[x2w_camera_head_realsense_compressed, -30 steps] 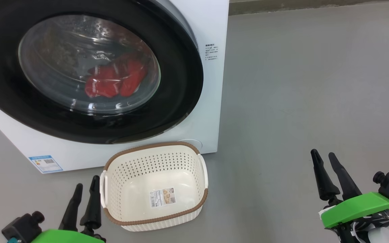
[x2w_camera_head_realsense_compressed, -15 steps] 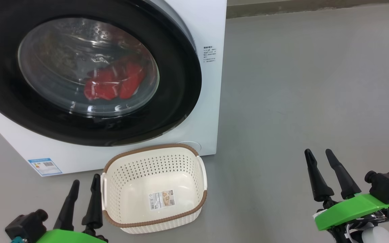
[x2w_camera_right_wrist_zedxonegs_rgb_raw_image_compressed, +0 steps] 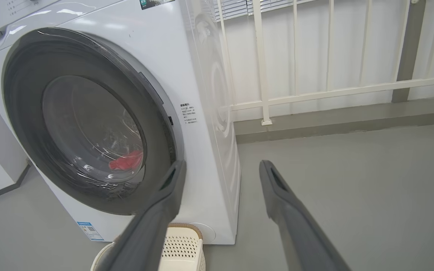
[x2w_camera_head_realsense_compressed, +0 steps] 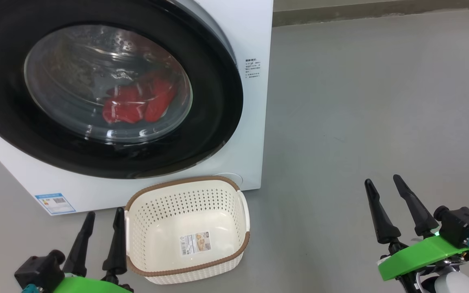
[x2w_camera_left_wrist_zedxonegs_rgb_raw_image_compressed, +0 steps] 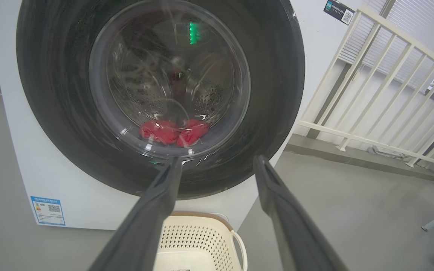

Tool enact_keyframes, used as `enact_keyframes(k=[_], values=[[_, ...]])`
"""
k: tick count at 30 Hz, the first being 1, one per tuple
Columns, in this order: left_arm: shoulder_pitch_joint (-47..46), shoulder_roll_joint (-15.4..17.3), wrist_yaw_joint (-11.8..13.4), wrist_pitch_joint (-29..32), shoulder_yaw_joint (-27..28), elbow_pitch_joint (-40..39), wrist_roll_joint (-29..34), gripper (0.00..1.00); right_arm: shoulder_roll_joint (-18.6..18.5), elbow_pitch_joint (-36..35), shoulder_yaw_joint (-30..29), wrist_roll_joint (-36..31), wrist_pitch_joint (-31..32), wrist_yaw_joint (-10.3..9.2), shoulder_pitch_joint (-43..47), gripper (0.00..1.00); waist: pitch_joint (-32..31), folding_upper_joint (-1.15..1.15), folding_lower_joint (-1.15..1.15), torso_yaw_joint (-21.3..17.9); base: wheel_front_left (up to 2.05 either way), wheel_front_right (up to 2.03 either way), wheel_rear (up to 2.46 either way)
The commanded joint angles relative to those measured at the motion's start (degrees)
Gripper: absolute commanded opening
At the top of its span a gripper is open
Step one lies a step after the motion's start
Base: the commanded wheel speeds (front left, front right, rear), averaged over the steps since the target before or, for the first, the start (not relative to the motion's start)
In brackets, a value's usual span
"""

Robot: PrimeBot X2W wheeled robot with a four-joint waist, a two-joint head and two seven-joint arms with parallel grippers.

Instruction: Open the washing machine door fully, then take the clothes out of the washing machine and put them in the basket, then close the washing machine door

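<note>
Washing machine door (x2w_camera_head_realsense_compressed: 75,81) is shut on the washing machine (x2w_camera_head_realsense_compressed: 255,36), red clothes (x2w_camera_head_realsense_compressed: 136,106) lying low behind its glass. The basket (x2w_camera_head_realsense_compressed: 185,181) sits on the floor (x2w_camera_head_realsense_compressed: 360,101) right in front. Left gripper (x2w_camera_head_realsense_compressed: 105,211) just beside the basket and right gripper (x2w_camera_head_realsense_compressed: 382,179) well off to the side, both spread wide, gripping nothing.

The smooth grey floor (x2w_camera_head_realsense_compressed: 360,101) carries the white washing machine (x2w_camera_head_realsense_compressed: 255,40), which stands ahead of the left gripper (x2w_camera_head_realsense_compressed: 105,211), past its fingertips. The cream basket (x2w_camera_head_realsense_compressed: 165,211) sits on the floor just beside that gripper's right finger, close to the machine's foot. Ahead of the right gripper (x2w_camera_head_realsense_compressed: 382,180) plain grey floor runs to a raised kerb (x2w_camera_head_realsense_compressed: 381,12).
</note>
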Motion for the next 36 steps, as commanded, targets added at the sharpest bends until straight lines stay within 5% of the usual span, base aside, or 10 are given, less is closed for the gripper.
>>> enact_keyframes(k=[1,18,30,31,33,35,36], values=[[-3.0,0.5,-0.3,-0.9,1.4,-1.8,2.0,1.00,-0.8,-1.9,1.4,-2.1,-1.0,-0.04,-2.5,1.00,0.0,0.00,0.00,0.0,0.00,0.00,0.00],[-3.2,0.8,-0.4,-3.7,0.9,-2.8,12.7,1.00,-1.5,-2.5,2.6,-12.9,-3.8,-0.04,-2.4,1.00,-0.4,0.00,0.00,0.0,0.00,0.00,0.00],[-3.3,0.7,-0.4,-3.7,0.9,-3.1,11.7,1.00,-1.7,-1.9,2.8,-12.5,-3.8,-0.04,-2.6,1.00,-0.4,0.00,0.00,0.3,0.00,0.00,0.00],[-3.3,0.7,-0.4,-3.7,0.9,-3.1,11.7,1.00,-1.7,-1.8,2.8,-12.4,-3.8,-0.04,-2.5,0.97,-0.3,0.00,0.00,0.3,0.00,0.00,0.00],[-3.3,0.7,-0.4,-3.7,0.7,-3.1,11.8,1.00,-1.6,-1.6,2.7,-12.0,-3.8,-0.04,-2.6,0.49,-0.3,0.00,0.00,0.4,0.00,0.00,0.00],[-3.3,0.7,-0.4,-3.7,0.6,-3.2,11.8,1.00,-1.6,-1.6,2.7,-11.7,-3.8,-0.04,-2.7,0.28,-0.1,0.00,0.00,0.5,0.00,0.00,0.00],[-3.3,0.7,-0.4,-3.7,0.6,-3.2,11.8,1.00,-1.6,-1.6,2.7,-11.7,-3.8,-0.04,-2.7,0.28,-0.1,0.00,0.00,0.5,0.00,0.00,0.00]])
